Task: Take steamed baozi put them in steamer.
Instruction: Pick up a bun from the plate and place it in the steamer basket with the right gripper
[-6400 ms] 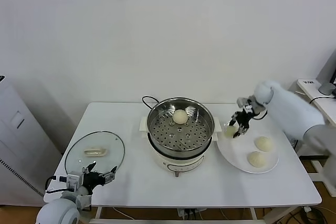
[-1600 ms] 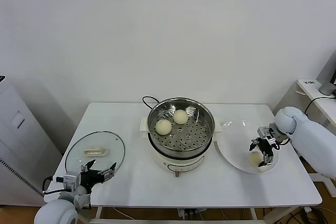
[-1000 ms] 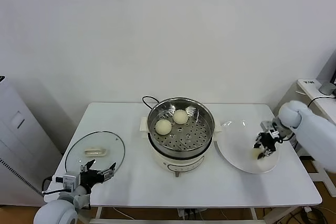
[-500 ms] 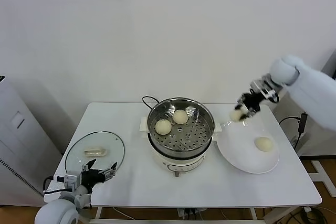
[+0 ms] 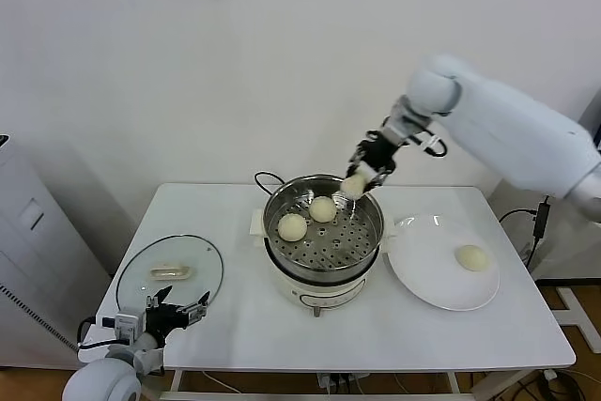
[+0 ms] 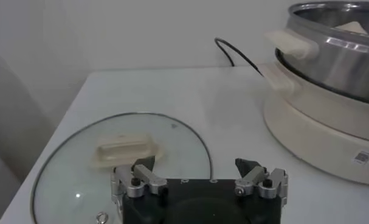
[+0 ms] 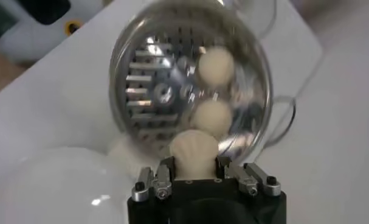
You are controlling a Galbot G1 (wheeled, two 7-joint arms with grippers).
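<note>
Baozi (image 5: 354, 184) smooth, cream-white, clamped in right gripper (image 5: 362, 172) jaws above steamer (image 5: 324, 223); left gripper (image 6: 199, 178) jaws apart.

I can't read any text from here. The white cooker base (image 6: 330, 137) carries a small square label low on its side in the left wrist view, and a control mark beside it, but both are too small and soft for me to make out letters or numbers.
</note>
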